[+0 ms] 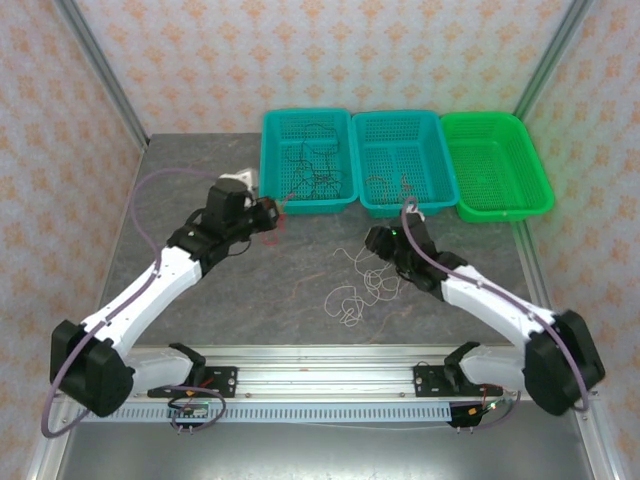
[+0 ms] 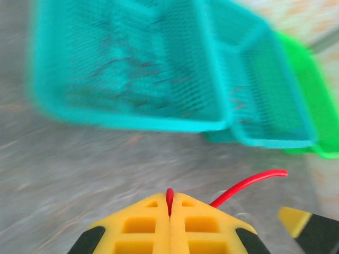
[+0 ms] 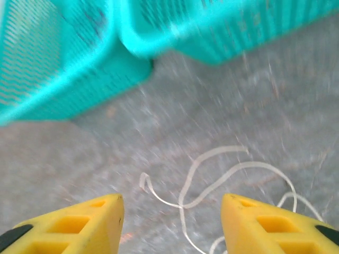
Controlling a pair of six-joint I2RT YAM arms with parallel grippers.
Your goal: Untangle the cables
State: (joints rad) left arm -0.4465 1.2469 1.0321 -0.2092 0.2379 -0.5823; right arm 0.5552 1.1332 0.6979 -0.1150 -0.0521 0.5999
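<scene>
Left end effector (image 2: 169, 210) clamped on red cable (image 2: 249, 182); teal basket (image 2: 159, 124) across upper frame. Right end effector (image 3: 172, 203) apart above white cable (image 3: 228, 150) on desk (image 3: 79, 159).

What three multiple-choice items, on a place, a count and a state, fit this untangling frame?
1. Where does the white cable lie? A on the table; B in a basket; C clamped in a gripper.
2. How many baskets stand at the far edge? A two; B three; C four.
3. How is the left gripper? A wide open; B shut on a basket rim; C shut on the red cable.
Key: A, it loops on the bare grey surface; B, the left teal basket, middle teal basket and green basket stand in a row; C, the fingers meet with the red strand pinched between them.
</scene>
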